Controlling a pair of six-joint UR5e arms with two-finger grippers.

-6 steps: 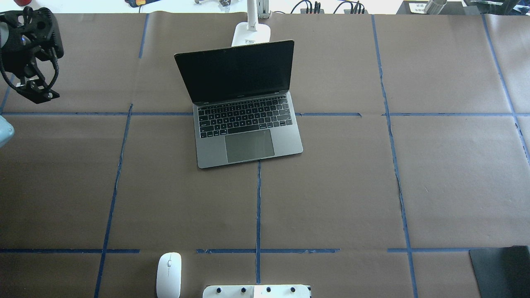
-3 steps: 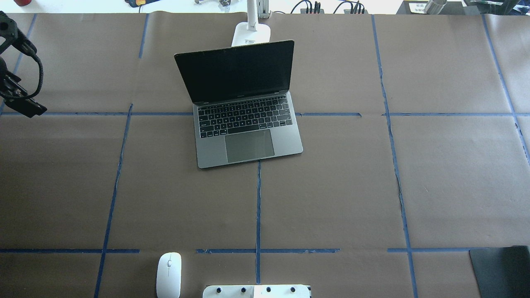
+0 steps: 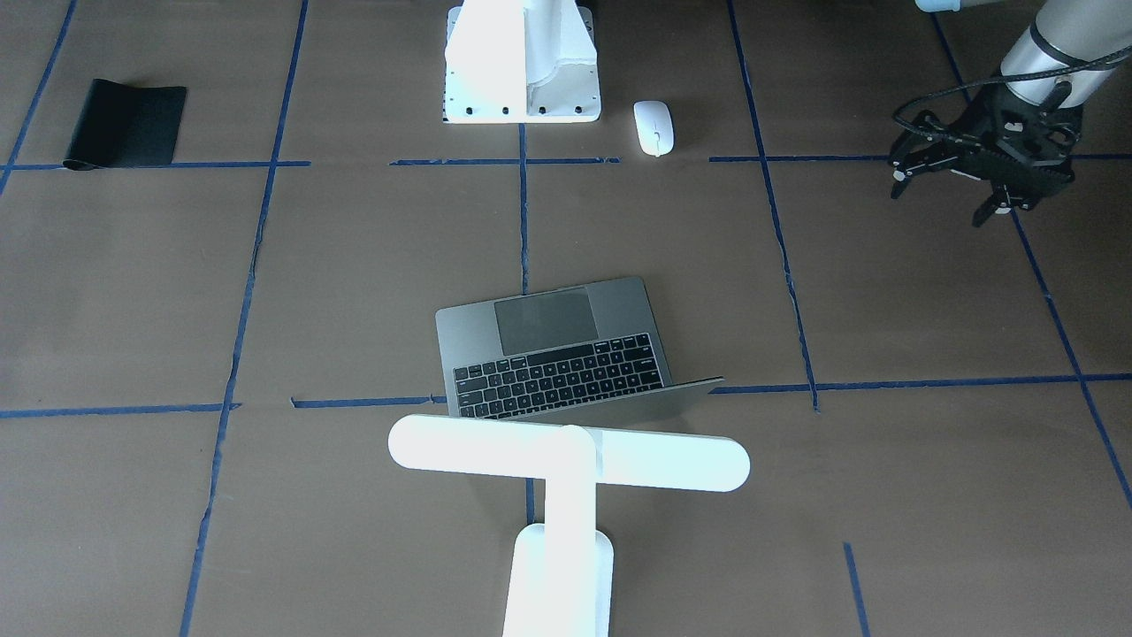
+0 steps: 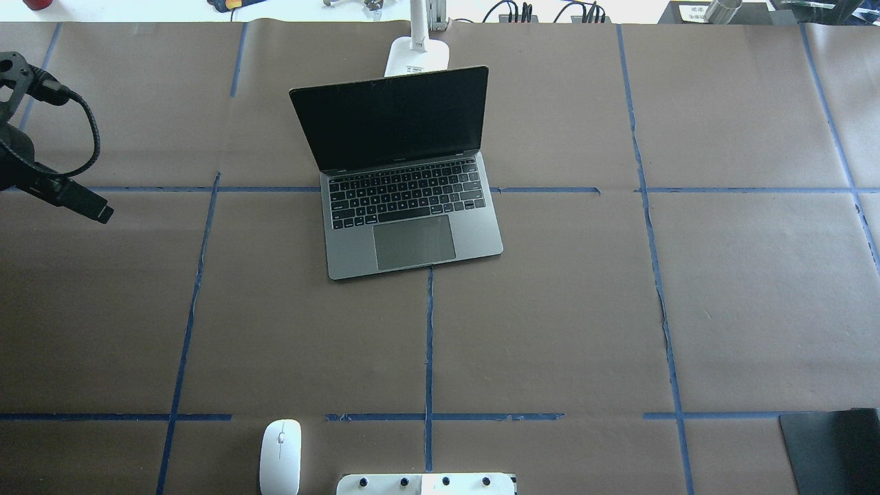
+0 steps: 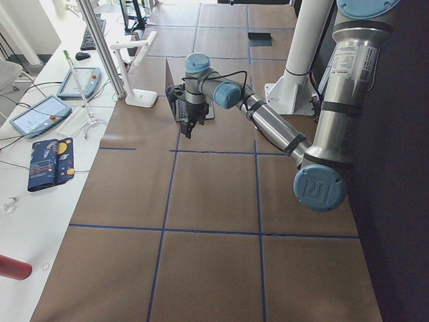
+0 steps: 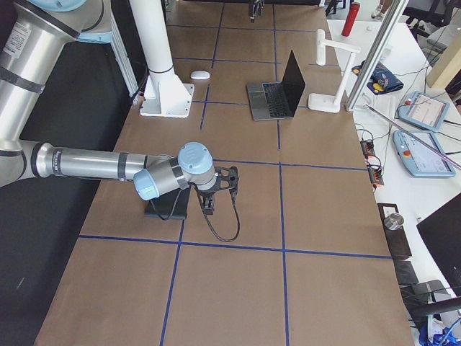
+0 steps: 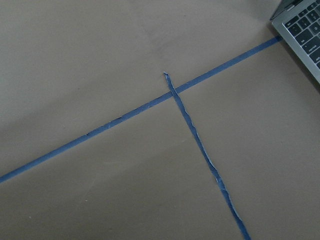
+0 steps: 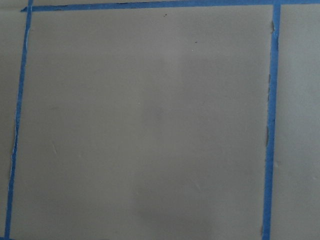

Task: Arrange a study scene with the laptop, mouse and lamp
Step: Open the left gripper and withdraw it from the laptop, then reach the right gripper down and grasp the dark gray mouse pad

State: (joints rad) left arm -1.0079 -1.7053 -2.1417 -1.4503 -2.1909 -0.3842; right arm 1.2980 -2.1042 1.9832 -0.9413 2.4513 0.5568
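While the left gripper point(image 3: 946, 193) hangs off to the side, fingers spread and holding nothing, the grey laptop point(image 4: 412, 206) sits open mid-table: black screen, black keys, big trackpad. The white T-shaped lamp point(image 3: 566, 460) stands just behind its lid. The little white mouse point(image 4: 280, 454) lies well apart, near the robot's edge. Right gripper point(image 6: 215, 194): it's open.

left arm point(image 3: 1052, 55), jaws spread, empty
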